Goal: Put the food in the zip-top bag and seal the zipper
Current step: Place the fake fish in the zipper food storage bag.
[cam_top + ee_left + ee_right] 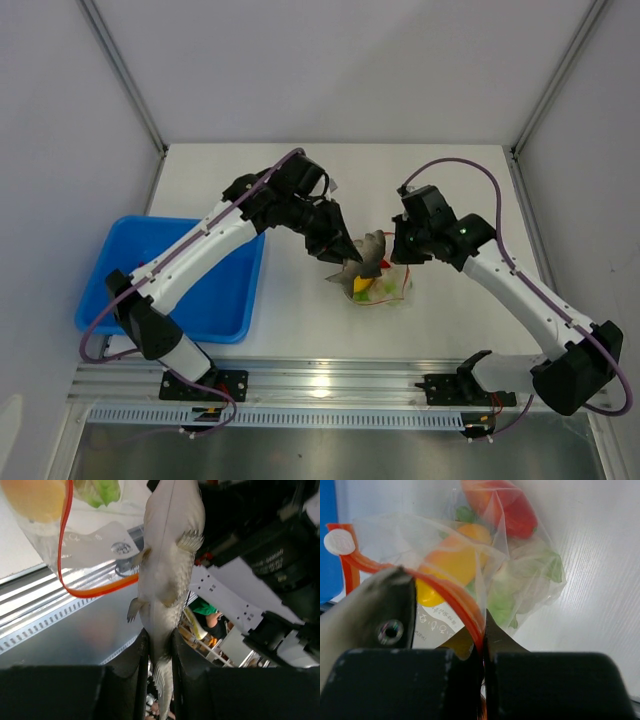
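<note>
One grey fish (170, 555); one zip-top bag (530, 585); one blue tray (225, 300); inside the bag, one yellow piece (445, 567), one red fruit (515, 512).

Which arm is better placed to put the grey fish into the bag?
Left: the left end effector grips the grey fish beside the bag, while the right end effector pinches the zipper.

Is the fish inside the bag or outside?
Outside: left claw grips the fish by its tail, body in front of the zipper. Head: outside too, near the right claw.
</note>
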Available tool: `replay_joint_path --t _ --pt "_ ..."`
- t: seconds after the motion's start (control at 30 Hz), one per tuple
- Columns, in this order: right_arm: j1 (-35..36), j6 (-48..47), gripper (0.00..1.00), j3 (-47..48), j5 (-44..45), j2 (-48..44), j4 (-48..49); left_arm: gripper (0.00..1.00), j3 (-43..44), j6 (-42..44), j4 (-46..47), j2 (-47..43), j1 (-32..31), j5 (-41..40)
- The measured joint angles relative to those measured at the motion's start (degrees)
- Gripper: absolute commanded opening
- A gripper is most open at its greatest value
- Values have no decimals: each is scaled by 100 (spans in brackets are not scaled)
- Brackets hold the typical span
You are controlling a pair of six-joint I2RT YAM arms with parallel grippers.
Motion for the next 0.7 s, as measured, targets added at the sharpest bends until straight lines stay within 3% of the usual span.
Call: replay_joint_path --t 0.37,0.7 --pt "11 170 0 -122 -22 -138 2 0 -2 -1167 470 157 -166 -616" --pt "11 219 0 -173 68 -258 -15 1 -284 -1172 516 52 -402 -748"
